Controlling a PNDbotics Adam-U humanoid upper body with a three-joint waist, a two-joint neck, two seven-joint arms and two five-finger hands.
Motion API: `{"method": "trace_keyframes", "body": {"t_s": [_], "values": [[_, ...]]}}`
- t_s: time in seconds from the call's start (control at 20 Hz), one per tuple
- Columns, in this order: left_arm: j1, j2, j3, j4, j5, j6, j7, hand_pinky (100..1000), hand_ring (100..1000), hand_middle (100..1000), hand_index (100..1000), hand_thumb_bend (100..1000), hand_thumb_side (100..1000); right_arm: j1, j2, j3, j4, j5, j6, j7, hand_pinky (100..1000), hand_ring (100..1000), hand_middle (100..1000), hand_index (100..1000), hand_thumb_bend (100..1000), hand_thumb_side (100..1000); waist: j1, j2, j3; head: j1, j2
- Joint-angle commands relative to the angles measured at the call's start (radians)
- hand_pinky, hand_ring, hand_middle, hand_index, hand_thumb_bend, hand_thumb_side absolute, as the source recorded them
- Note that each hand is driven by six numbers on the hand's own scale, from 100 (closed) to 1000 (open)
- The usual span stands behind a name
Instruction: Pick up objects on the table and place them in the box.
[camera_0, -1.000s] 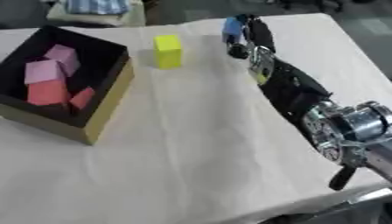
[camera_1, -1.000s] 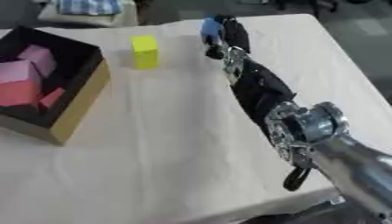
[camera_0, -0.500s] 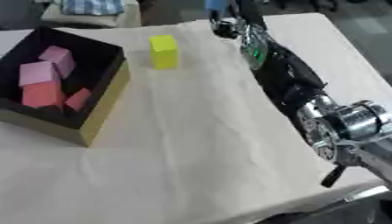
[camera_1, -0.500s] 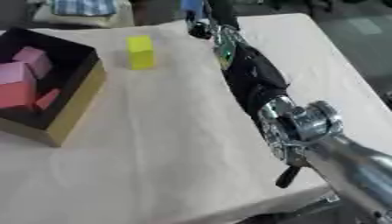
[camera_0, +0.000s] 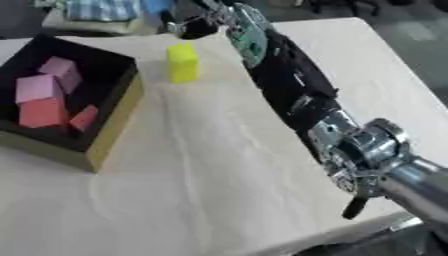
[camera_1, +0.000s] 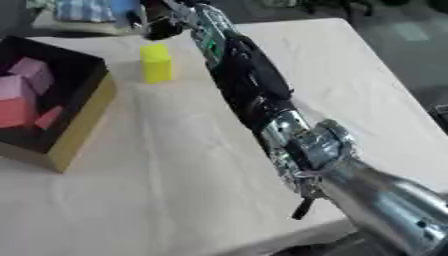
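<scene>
Blue and small, the object (camera_0: 157, 7) we are carrying in our clenched right hand (camera_0: 199, 22) is hovering beyond the yellow block (camera_0: 182, 62), right of the box (camera_0: 112, 115) on the worktop (camera_0: 219, 175).

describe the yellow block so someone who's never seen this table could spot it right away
Start at the black box with tan outer walls on the table's left side. Just beyond its far right corner, the yellow block stands alone on the cloth. It is the only yellow piece; the blocks in the box are pink and red.
</scene>
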Motion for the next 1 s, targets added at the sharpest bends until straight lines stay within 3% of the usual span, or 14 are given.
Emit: {"method": "trace_keyframes", "body": {"t_s": [0.05, 0.25, 0.3, 0.35, 0.45, 0.5, 0.65, 0.75, 1.0], "values": [[-0.011, 0.005, -0.002, -0.017, -0.002, 0.0, -0.004, 851, 697, 666, 878, 100, 701, -0.027, 0.036, 0.044, -0.052, -0.035, -0.047, 0.085, 713, 664, 510, 677, 100, 105, 0.005, -0.024, 0.004, -0.014, -0.006], [-0.013, 0.004, -0.004, -0.017, -0.001, 0.0, -0.007, 851, 697, 666, 878, 100, 701, -0.013, 0.088, 0.088, -0.066, -0.039, -0.089, 0.176, 735, 706, 572, 763, 100, 217, 0.004, -0.022, 0.012, -0.024, -0.004], [-0.013, 0.004, -0.004, -0.017, -0.001, 0.0, -0.007, 851, 698, 666, 878, 100, 701, -0.008, 0.097, 0.099, -0.068, -0.037, -0.1, 0.199, 749, 731, 620, 834, 100, 268, 0.003, -0.022, 0.013, -0.025, -0.003], [-0.013, 0.004, -0.003, -0.017, -0.001, 0.0, -0.007, 851, 698, 666, 878, 100, 701, -0.004, 0.104, 0.108, -0.069, -0.035, -0.11, 0.22, 765, 758, 697, 908, 100, 383, 0.003, -0.022, 0.014, -0.026, -0.002], [-0.013, 0.004, -0.004, -0.017, -0.001, 0.001, -0.007, 851, 698, 666, 878, 100, 702, 0.003, 0.111, 0.128, -0.071, -0.028, -0.135, 0.271, 786, 787, 764, 957, 117, 470, 0.0, -0.021, 0.013, -0.027, -0.002], [-0.013, 0.004, -0.004, -0.017, -0.002, 0.001, -0.007, 851, 698, 666, 878, 100, 702, 0.004, 0.111, 0.135, -0.075, -0.024, -0.146, 0.293, 801, 819, 824, 980, 169, 517, -0.001, -0.021, 0.013, -0.026, -0.002], [-0.012, 0.005, -0.002, -0.019, -0.002, 0.002, -0.005, 851, 699, 666, 878, 100, 702, 0.008, 0.1, 0.144, -0.086, -0.029, -0.172, 0.34, 818, 855, 911, 999, 238, 562, -0.005, -0.02, 0.008, -0.023, -0.003], [-0.011, 0.005, -0.001, -0.019, -0.003, 0.002, -0.004, 851, 699, 666, 878, 100, 703, 0.007, 0.09, 0.14, -0.093, -0.046, -0.178, 0.354, 820, 858, 921, 1000, 246, 570, -0.006, -0.019, 0.003, -0.021, -0.005], [-0.009, 0.006, 0.002, -0.02, -0.006, 0.003, -0.002, 851, 699, 667, 878, 100, 703, -0.006, 0.041, 0.093, -0.113, -0.089, -0.137, 0.321, 820, 855, 922, 998, 250, 531, -0.004, -0.018, -0.005, -0.016, -0.004]]}}
